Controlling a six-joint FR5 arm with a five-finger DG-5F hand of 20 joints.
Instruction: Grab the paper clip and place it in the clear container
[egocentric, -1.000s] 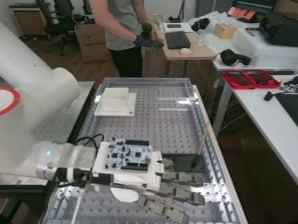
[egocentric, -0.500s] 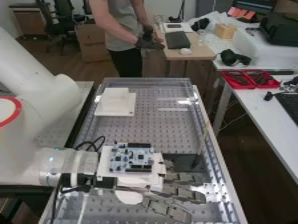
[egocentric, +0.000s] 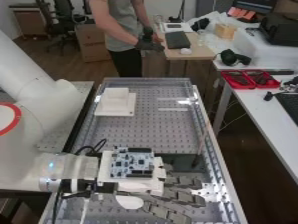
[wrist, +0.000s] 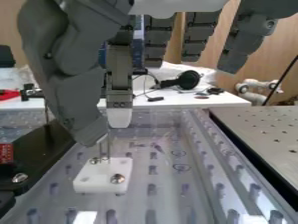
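Hand (egocentric: 178, 195) low, wrist (egocentric: 65, 172) roughly level.

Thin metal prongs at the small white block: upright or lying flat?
Upright: in the wrist view the prongs rise from the white block toward the hand.

Silvery paper clip (wrist: 108, 147) stands upright at a white block (wrist: 90, 181).

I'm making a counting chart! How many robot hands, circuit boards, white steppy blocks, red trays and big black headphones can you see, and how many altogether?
Robot hand: 1
Circuit board: 1
White steppy block: 1
Red trays: 2
Black headphones: 1 pair
Total: 6
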